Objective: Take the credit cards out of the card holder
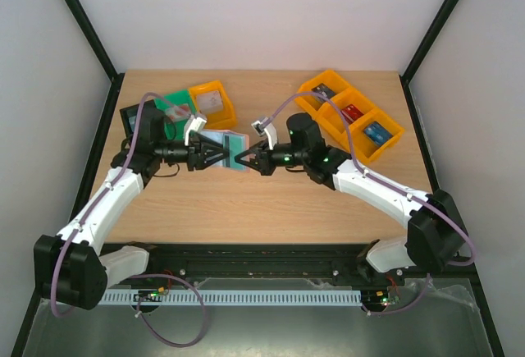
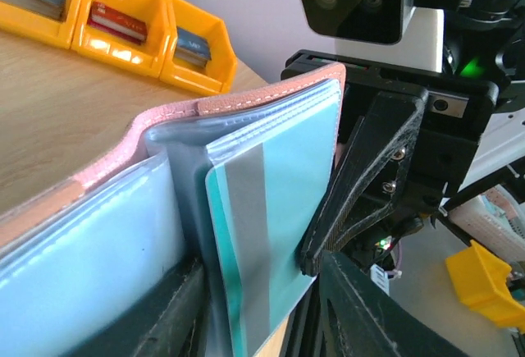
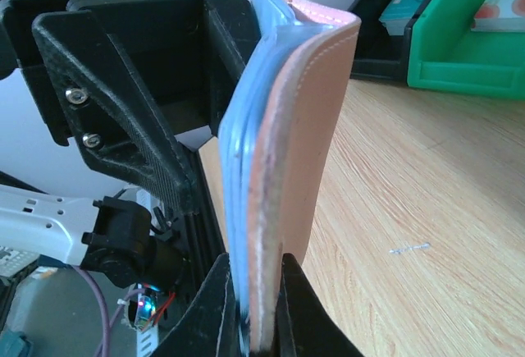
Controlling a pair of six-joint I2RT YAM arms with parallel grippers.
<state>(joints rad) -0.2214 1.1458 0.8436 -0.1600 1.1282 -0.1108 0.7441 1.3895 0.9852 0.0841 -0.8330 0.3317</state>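
Observation:
The card holder (image 1: 232, 142) is held up over the table between both arms, spread open, tan outside (image 3: 305, 127) and light blue inside (image 2: 90, 226). My right gripper (image 3: 258, 316) is shut on the holder's far edge, with a finger on each face. A teal credit card (image 2: 287, 209) with a grey stripe sticks out of a clear pocket. My left gripper (image 2: 261, 263) straddles this card's free end and is open, with a little wood showing between the card and the right-hand finger (image 2: 361, 308). In the top view the two grippers (image 1: 223, 156) (image 1: 243, 160) nearly meet, tip to tip.
A row of orange bins (image 1: 353, 115) holding cards sits at the back right, also in the left wrist view (image 2: 123, 20). A green bin (image 1: 176, 107), an orange bin (image 1: 215, 102) and a black bin (image 1: 134, 119) stand at the back left.

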